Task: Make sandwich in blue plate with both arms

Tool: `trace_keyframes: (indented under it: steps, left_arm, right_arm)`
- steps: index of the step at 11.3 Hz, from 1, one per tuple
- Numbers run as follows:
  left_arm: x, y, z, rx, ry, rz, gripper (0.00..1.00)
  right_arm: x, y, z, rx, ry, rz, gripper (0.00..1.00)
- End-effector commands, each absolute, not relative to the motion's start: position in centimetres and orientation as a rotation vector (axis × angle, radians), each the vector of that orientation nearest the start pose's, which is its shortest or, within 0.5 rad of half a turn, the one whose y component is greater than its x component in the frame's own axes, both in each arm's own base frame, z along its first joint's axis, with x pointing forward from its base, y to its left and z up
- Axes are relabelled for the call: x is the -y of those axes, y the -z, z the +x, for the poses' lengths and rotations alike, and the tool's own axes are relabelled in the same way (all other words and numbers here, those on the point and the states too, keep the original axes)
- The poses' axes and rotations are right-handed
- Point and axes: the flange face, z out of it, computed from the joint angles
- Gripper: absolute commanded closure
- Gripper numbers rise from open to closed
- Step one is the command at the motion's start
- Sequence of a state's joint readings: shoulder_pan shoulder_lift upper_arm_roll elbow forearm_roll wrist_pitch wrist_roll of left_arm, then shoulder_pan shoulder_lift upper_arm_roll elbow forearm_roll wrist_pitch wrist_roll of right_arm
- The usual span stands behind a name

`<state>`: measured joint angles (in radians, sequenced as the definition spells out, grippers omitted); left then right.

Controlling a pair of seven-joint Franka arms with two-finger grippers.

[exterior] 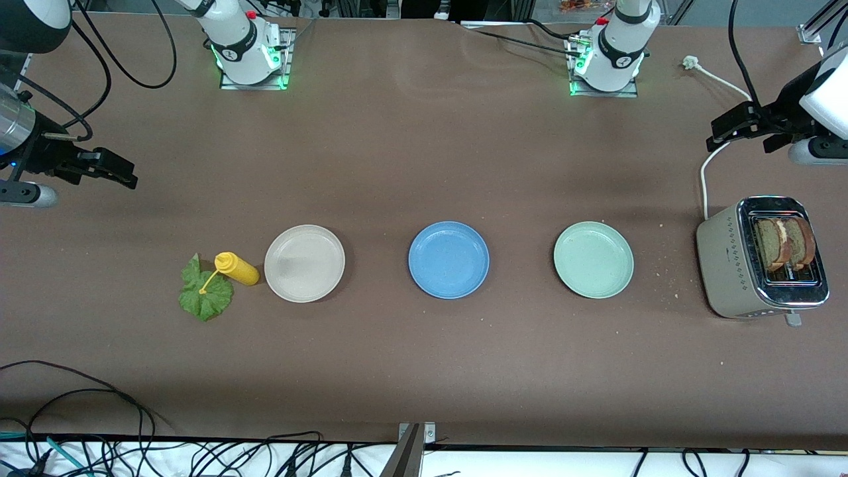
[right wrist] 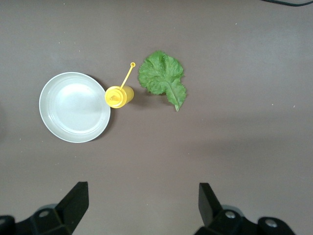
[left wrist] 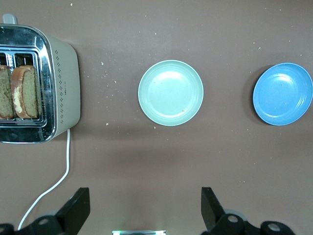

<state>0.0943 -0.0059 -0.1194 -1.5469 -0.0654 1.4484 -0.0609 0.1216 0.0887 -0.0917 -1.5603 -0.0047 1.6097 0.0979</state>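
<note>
Both arms wait raised, tools [exterior: 109,169] [exterior: 732,129] spread wide.

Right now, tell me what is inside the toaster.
Two brown bread slices stand upright in the slots of the toaster, tops showing, something pale between them. Their lower parts are hidden inside the toaster's body. The blue plate holds nothing.

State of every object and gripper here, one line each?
blue plate: empty
beige plate: empty
pale green plate: empty
bread slices: in the toaster
lettuce leaf: flat on table
yellow squeeze bottle: on its side
left gripper: open
right gripper: open
</note>
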Motion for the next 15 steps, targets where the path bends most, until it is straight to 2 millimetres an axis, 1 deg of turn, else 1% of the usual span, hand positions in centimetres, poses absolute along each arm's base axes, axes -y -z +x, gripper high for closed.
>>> trace_keyframes:
  steps: [1,14,15]
  left_arm:
    - [2.02,-63.64,53.49,0.045,-0.146,-3.173,0.0]
    - [1.95,-63.71,53.43,0.05,-0.146,-3.173,0.0]
    - [1.87,-63.5,53.16,0.047,-0.18,-3.17,0.0]
  right_arm:
    - [-1.74,-58.5,58.26,-0.087,-0.067,-3.143,0.0]
    - [-1.66,-58.5,58.26,-0.087,-0.067,-3.143,0.0]
    - [-1.66,-58.5,58.26,-0.087,-0.067,-3.143,0.0]
